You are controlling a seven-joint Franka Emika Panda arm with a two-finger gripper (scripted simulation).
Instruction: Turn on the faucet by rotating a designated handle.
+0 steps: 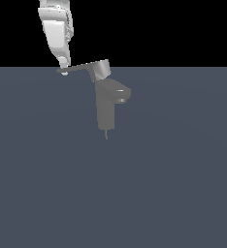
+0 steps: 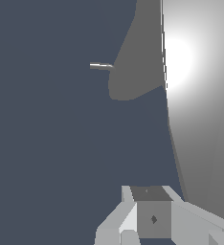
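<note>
Contact at the lever tip — the fingers (image 1: 63, 71) meet the handle (image 1: 79, 69) atop the faucet (image 1: 106, 106). Clenched or released, I cannot tell. Next, probably a sideways push to swing it round.

There is one faucet (image 1: 106, 109), bearing one handle (image 1: 81, 69), one stubby spout (image 1: 122, 93) and one thin pin (image 1: 106, 134). One gripper (image 1: 63, 68) hangs at the handle's tip.

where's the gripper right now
In the exterior view the gripper is at the upper left, its tip at the far end of the handle, left of the faucet column.
</note>
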